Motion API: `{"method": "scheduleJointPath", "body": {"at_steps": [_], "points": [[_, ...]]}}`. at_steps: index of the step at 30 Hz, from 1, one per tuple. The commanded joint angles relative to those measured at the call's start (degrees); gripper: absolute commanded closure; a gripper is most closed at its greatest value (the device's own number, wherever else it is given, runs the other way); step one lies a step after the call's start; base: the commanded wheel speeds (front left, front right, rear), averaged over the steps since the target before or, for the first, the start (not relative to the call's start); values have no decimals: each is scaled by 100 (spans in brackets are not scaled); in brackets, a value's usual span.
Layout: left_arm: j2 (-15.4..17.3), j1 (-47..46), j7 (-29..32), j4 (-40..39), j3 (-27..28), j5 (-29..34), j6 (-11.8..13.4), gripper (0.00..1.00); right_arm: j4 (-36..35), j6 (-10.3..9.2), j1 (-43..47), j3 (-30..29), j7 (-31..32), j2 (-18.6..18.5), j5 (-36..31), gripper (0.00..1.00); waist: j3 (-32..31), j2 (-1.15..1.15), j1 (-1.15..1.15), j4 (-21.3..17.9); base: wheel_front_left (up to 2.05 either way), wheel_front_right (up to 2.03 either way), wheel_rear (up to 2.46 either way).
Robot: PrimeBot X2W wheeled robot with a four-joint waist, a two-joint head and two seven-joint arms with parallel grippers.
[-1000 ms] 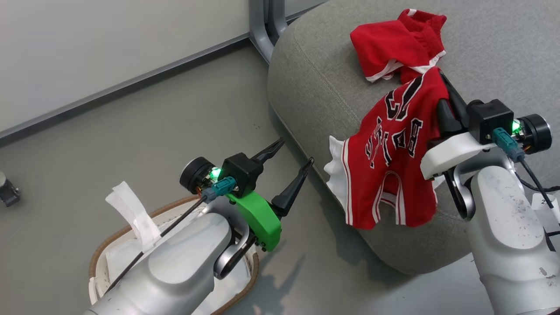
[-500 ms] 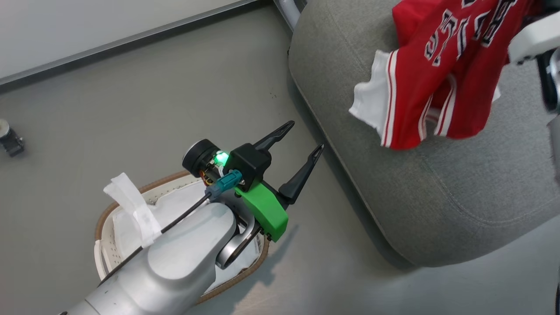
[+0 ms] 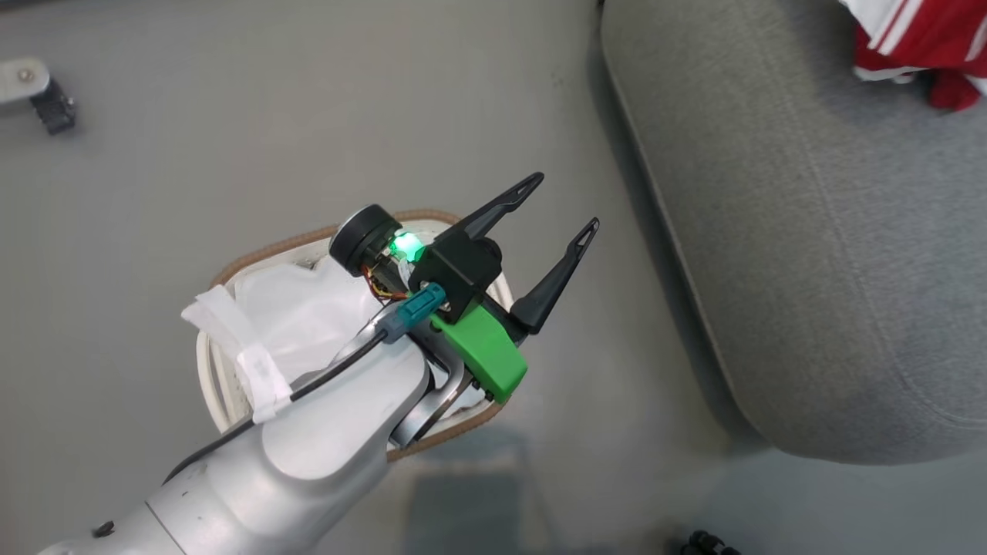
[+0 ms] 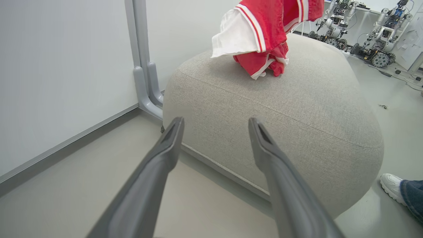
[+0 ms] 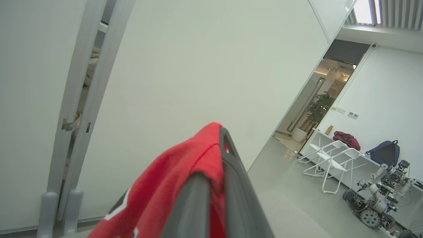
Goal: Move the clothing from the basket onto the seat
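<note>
My left gripper stands open and empty above the basket, a white oval one with a brown woven rim and a white liner. The grey seat lies to its right. A bit of red and white clothing shows at its top right. In the left wrist view, my open left gripper faces the seat. One red garment lies crumpled on it and a jersey hangs above. My right gripper is shut on the red clothing, raised high.
A white wall with a grey post stands behind the seat. A small caster sits on the floor at far left. A person's white shoe is beside the seat. Other robots and white chairs stand further off.
The head view has swung down toward the basket. My right gripper has lifted the red jersey off the seat's edge and up past the view's top right. The left gripper stays open.
</note>
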Motion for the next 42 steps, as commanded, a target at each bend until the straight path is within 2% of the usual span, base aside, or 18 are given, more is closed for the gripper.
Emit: {"method": "scheduleJointPath", "body": {"at_steps": [1, 5, 15, 16, 18, 20, 28, 34, 42], "points": [[3, -115, -26, -37, 0, 19, 35, 0, 112, -8, -26, -107, 33, -98, -73, 100, 508, 0, -1, 467, 0, 0, 0], [32, -194, -29, -49, 18, 60, 49, 0, 422, -7, 187, -365, -87, -193, -255, 100, 739, 0, -1, 616, 0, 0, 0], [214, -164, 65, 2, -29, 40, 41, 0, 1625, -8, 940, -1078, -681, 501, -560, 100, 956, 0, -1, 629, 0, 0, 0], [230, -152, 70, 2, -31, 34, 45, 0, 1723, -8, 997, -1130, -735, 547, -606, 95, 956, 0, -1, 618, 0, 0, 0], [243, -117, 69, -4, -38, 23, 67, 0, 1866, -8, 1057, -1220, -835, 643, -654, 63, 943, 0, -1, 585, 0, 0, 0], [275, -74, 77, 3, -45, 13, 85, 0, 2004, -8, 1149, -1245, -936, 779, -703, 0, 907, 0, -1, 534, 0, 0, 0], [320, 58, 30, 41, -7, -87, 95, 0, 2218, -8, 1478, -1076, -1240, 1032, -801, 0, 559, 0, -1, 300, 0, 0, 0], [297, 253, -56, 164, 174, -190, 125, 0, 2095, -8, 1852, -660, -1319, 1179, -640, 0, 110, 0, -1, 128, 0, 0, 0], [144, 635, -103, 312, 700, -280, 129, 0, 1655, -8, 2248, -169, -1333, 1102, -258, 0, -647, 0, -1, 188, 0, 0, 0]]}}
